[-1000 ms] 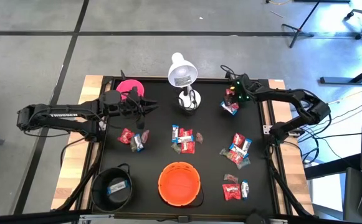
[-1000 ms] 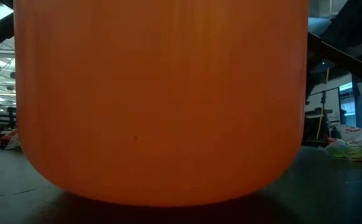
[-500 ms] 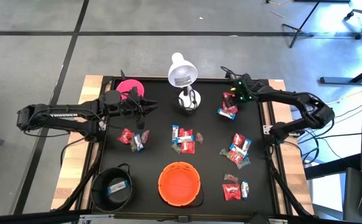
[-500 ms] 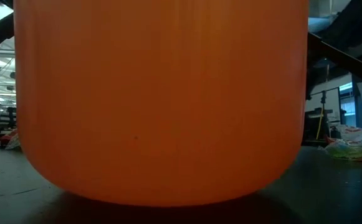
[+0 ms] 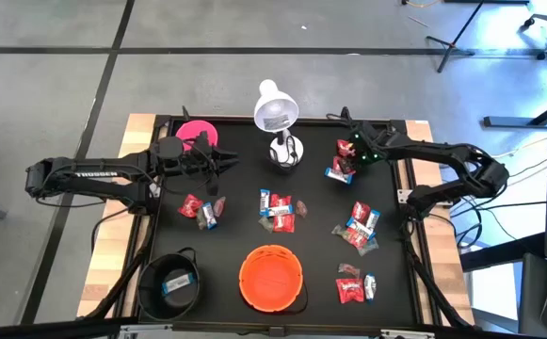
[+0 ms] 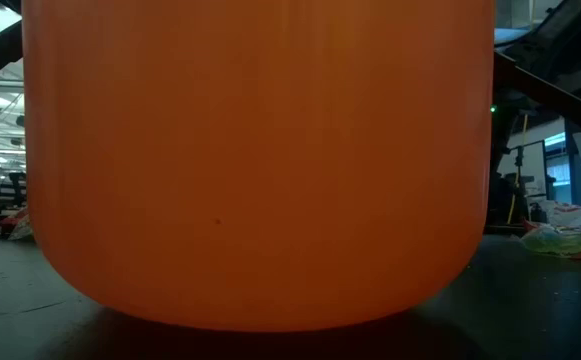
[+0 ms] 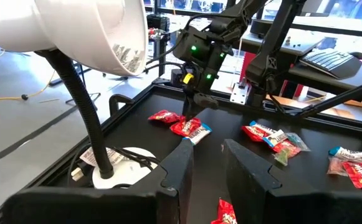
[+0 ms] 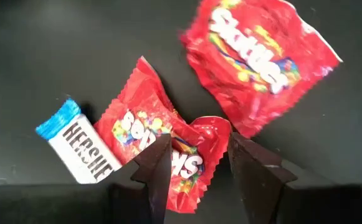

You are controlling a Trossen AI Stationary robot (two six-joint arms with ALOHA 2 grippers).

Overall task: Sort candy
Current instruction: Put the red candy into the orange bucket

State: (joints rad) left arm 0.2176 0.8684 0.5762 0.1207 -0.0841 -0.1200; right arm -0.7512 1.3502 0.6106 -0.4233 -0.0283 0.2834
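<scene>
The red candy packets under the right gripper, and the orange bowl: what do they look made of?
The red candy packets look like thin glossy plastic film: crinkled, with zigzag edges and printed lettering. The right gripper straddles one with its jaws open. The orange bowl looks like moulded plastic with a smooth, slightly satin wall; the low view shows even colour and no seams, though I can't rule out silicone.

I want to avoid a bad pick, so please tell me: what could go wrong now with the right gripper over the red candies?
1. The right gripper has open fingers around a red Skittles pack that touches a Hershey's bar; closing might drag both.
2. The second Skittles pack lies very near and could be pushed aside.
3. The white lamp stands nearby; a wide swing might hit it.
</scene>
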